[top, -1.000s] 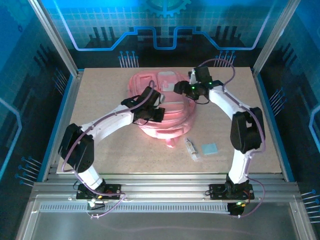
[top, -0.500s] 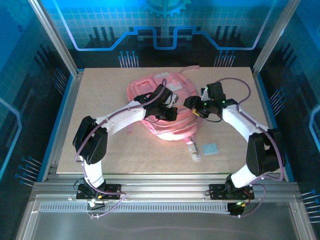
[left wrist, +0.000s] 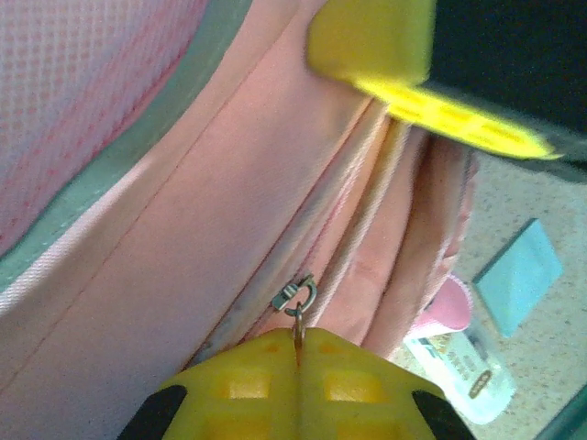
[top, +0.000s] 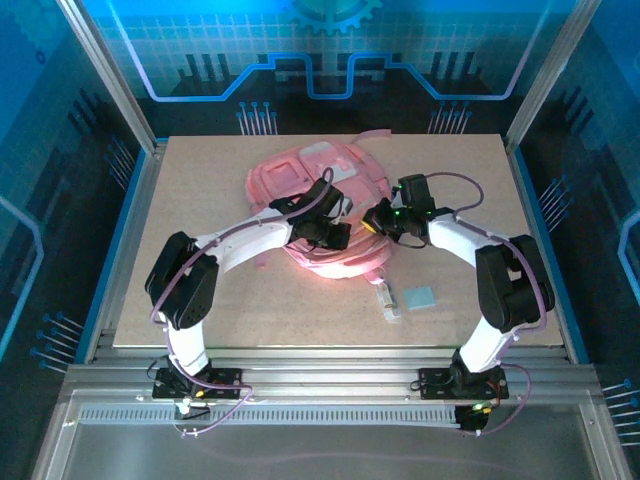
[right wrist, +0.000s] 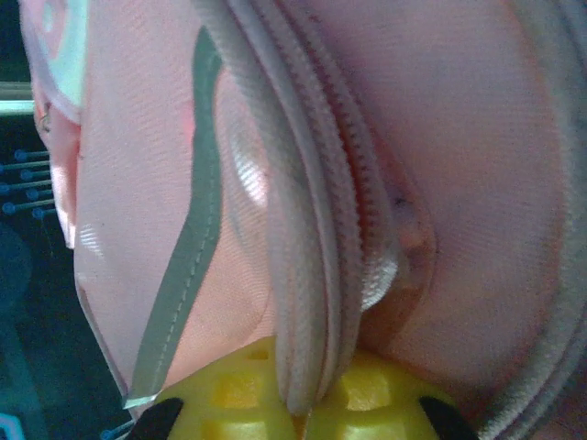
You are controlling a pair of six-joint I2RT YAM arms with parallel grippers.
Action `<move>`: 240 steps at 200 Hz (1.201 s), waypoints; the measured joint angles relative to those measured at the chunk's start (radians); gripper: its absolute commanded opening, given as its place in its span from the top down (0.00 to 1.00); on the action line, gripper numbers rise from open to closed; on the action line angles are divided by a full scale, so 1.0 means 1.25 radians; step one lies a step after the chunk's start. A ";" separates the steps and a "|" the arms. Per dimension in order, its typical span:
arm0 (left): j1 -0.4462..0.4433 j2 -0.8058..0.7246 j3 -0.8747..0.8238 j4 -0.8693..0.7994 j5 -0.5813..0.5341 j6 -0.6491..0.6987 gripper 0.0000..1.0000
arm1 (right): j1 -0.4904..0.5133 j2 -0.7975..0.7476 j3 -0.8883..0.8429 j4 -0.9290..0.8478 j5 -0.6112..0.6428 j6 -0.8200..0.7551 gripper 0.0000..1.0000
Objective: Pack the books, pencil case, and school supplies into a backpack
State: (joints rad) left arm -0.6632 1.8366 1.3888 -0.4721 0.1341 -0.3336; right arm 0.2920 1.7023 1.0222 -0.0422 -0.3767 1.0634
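Observation:
The pink backpack point(top: 300, 190) lies flat mid-table. My left gripper point(top: 335, 235) is over its near right part, and its yellow fingers point(left wrist: 229, 385) are shut on the metal zipper pull point(left wrist: 297, 316) of a side zipper. My right gripper point(top: 376, 222) is at the bag's right edge, shut on a piped seam point(right wrist: 307, 302) beside the zipper teeth; its yellow finger point(left wrist: 376, 41) also shows in the left wrist view. Of the school supplies, a whitish tube point(top: 386, 299) point(left wrist: 459, 362) and a light-blue pad point(top: 420, 297) point(left wrist: 518, 275) lie on the table. The books and pencil case are out of view.
A pink strap point(top: 375, 135) trails off the bag's far side toward the table's back edge. A pink tab point(left wrist: 445, 312) hangs off the bag close to the tube. Metal frame rails point(top: 130, 180) border the board at left, right and front.
My right gripper has come from the bag's far right side down to its right edge and shut on the seam. The left arm reached further right, and the backpack shifted under both arms.

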 measured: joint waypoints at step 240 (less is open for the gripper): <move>0.217 -0.161 -0.109 0.071 -0.344 0.103 0.26 | -0.008 -0.003 0.155 -0.164 -0.011 -0.283 0.20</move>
State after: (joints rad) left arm -0.3920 1.6356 1.2526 -0.3832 -0.2962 -0.2050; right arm 0.2821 1.6989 1.2160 -0.2474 -0.3908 0.7097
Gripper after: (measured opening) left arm 0.729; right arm 0.743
